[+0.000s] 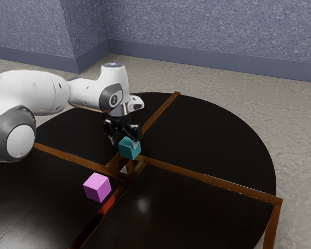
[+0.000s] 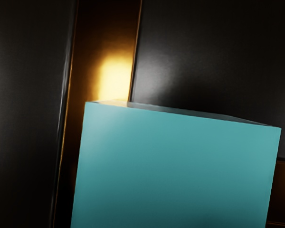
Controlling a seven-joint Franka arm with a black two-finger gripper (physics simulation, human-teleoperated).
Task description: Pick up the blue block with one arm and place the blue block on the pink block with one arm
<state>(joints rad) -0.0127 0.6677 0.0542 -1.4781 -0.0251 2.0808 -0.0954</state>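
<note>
This is a bare room set up for a robot. The walls [image 1: 197, 21] are speckled blue-grey with a dark strip [image 1: 223, 58] along the bottom, and the floor [image 1: 285, 104] is plain tan, maybe carpet. A big round black table [image 1: 212, 129] with brown wood bars [image 1: 207, 179] stands there. A white robot arm [image 1: 41, 93] reaches over it, near a blue block [image 1: 129, 149] and a pink block [image 1: 97, 187]

You see the blue block [image 1: 129, 149]: teal cube, slightly tilted, gripped in the tool [image 1: 124, 138], held above the centre of the table [image 1: 212, 140] | pink block [image 1: 97, 187]: magenta cube, flat on the table, apart from the blue one, toward the exterior view's left.
</note>
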